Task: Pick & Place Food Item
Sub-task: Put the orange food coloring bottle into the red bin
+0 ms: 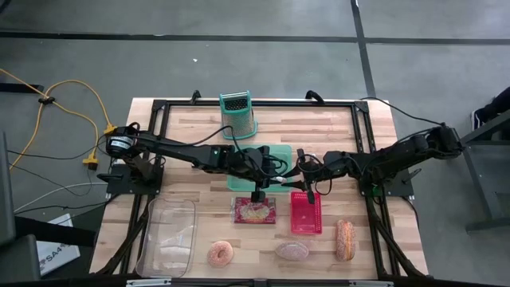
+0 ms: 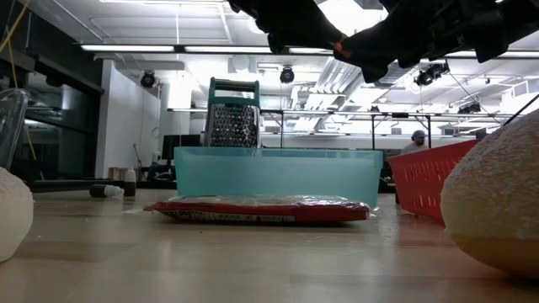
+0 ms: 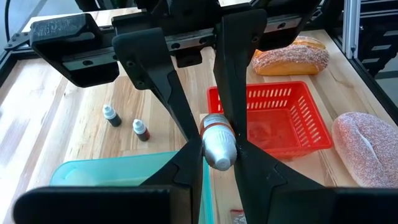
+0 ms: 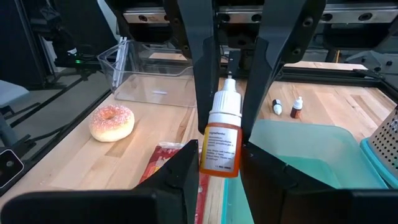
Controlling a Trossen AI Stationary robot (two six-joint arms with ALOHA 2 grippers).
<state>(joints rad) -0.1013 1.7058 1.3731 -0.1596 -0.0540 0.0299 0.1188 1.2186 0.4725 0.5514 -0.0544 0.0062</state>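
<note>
A: What sits nearest?

B: On the surface (image 1: 183, 119), the frosted doughnut (image 1: 221, 253) at 7 o'clock, the red basket (image 1: 306, 213) at 5.

A: And the tools?

B: Above the middle, the left tool (image 3: 211, 146) clamps a small white-capped bottle (image 3: 217, 142); the right tool (image 4: 225, 140) grips an orange-labelled dropper bottle (image 4: 221, 146), above the teal tray (image 1: 280, 151).

A: Farthest?

B: The grater (image 1: 237, 113), at 12.

Red basket (image 1: 306, 213) beside packet (image 1: 253, 210)
</note>
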